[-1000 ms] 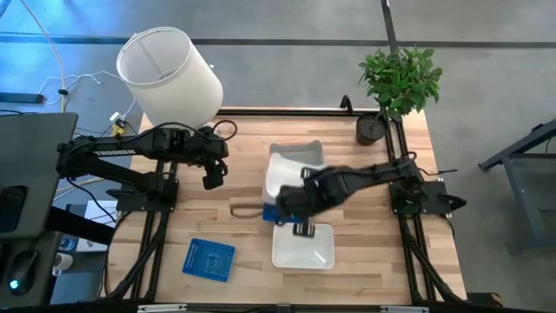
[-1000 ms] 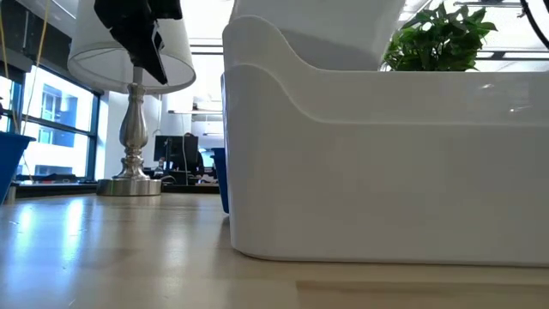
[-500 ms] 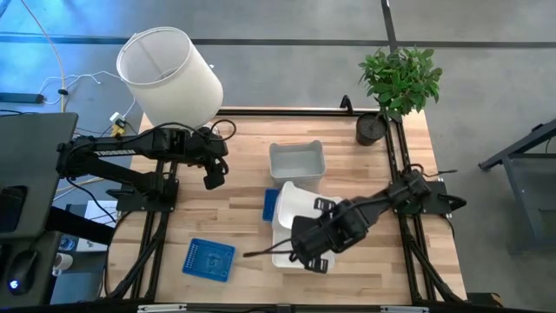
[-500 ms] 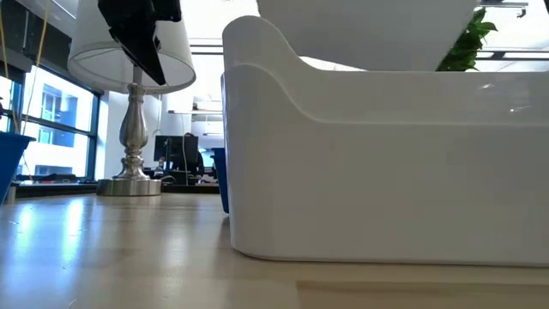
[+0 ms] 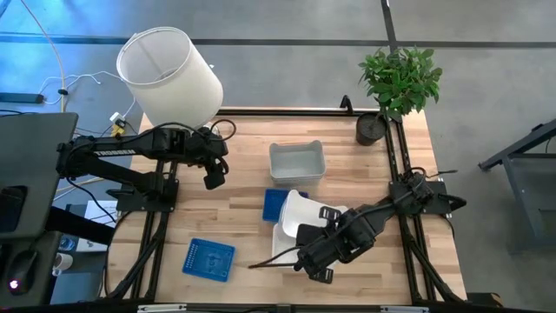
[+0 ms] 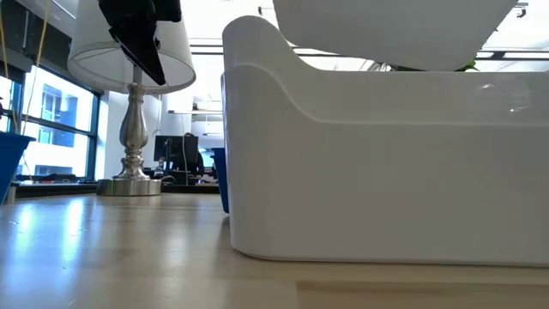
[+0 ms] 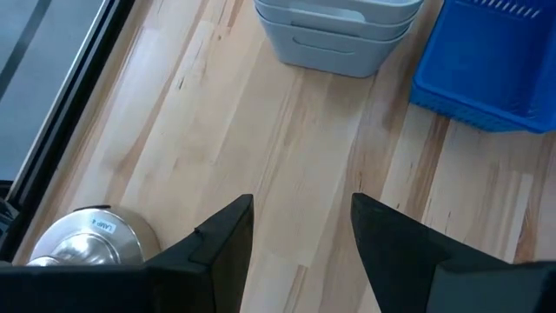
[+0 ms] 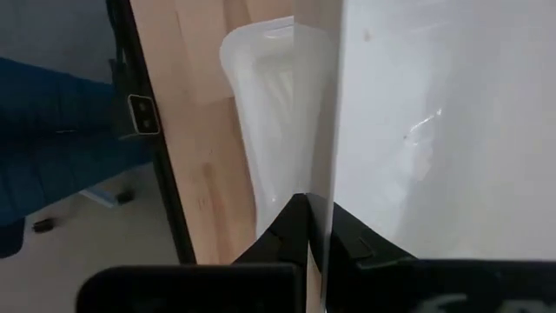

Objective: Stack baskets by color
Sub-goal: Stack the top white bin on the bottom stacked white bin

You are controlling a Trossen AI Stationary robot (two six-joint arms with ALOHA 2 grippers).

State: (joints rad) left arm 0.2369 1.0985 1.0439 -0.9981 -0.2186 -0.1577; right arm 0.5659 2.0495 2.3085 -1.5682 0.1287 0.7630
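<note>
Opaque white plastic basket [image 5: 294, 211], pinched at its rim by the right gripper [image 5: 314, 257], hangs tilted over a second white basket [image 6: 386, 172]. Perforated blue basket [image 5: 274, 203] sits just left; opaque grey basket stack [image 5: 296, 163] behind. Another blue basket [image 5: 209, 259] lies front-left, well apart.

White basket [image 5: 294, 211] tilted in the air, we see it over another white basket [image 6: 386, 172] sitting flat near the front edge | grey baskets [image 5: 296, 163] nested upright mid-table | blue basket [image 5: 274, 204] beside the white ones | second blue basket [image 5: 209, 259] alone at front left
</note>
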